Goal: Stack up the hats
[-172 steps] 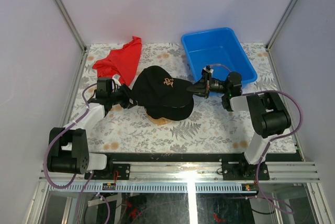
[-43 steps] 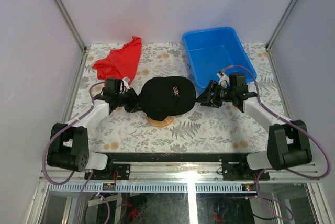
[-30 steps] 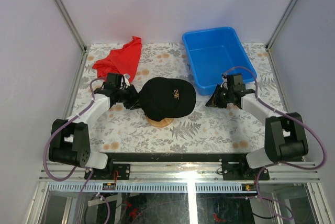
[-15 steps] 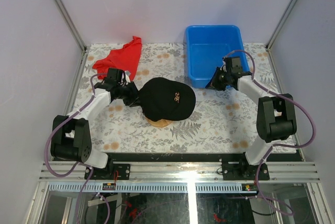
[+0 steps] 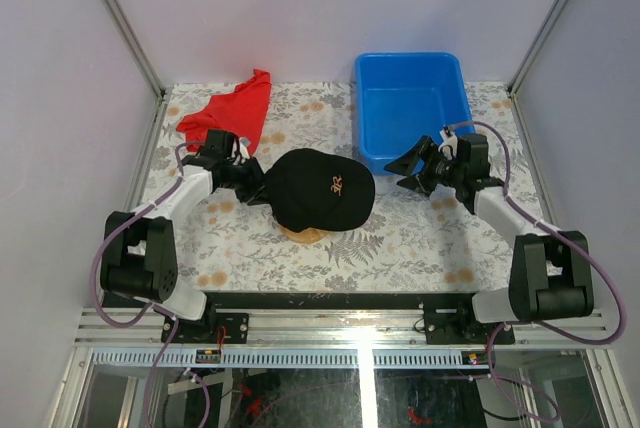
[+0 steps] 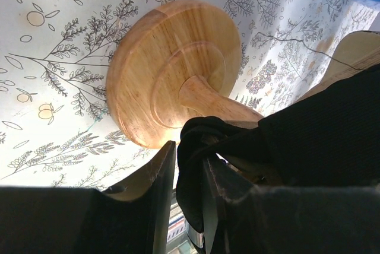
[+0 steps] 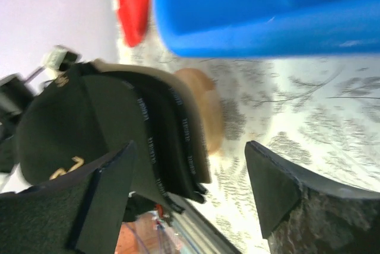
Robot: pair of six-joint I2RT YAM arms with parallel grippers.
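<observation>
A stack of black hats (image 5: pixel 322 186) sits on the wooden stand (image 5: pixel 305 234) at the middle of the table; the top one bears a small gold emblem. My left gripper (image 5: pixel 257 184) is at the stack's left side. In the left wrist view it (image 6: pixel 189 171) is shut on a fold of black hat fabric (image 6: pixel 332 129), just above the stand's round base (image 6: pixel 172 70). My right gripper (image 5: pixel 403 170) hangs open to the right of the stack, apart from it. In the right wrist view its jaws (image 7: pixel 190 177) stand wide with nothing between them, and the layered hat brims (image 7: pixel 160 141) lie ahead.
A blue bin (image 5: pixel 410 108) stands at the back right, its front wall (image 7: pixel 267 16) close to my right gripper. A red cloth (image 5: pixel 228 113) lies at the back left. The tabletop is patterned with leaves, and grey walls enclose it on three sides.
My right gripper has opened and drawn back from the bin's front left corner toward the near right. The bin now sits squarer than a second ago. The left gripper keeps its hold.
</observation>
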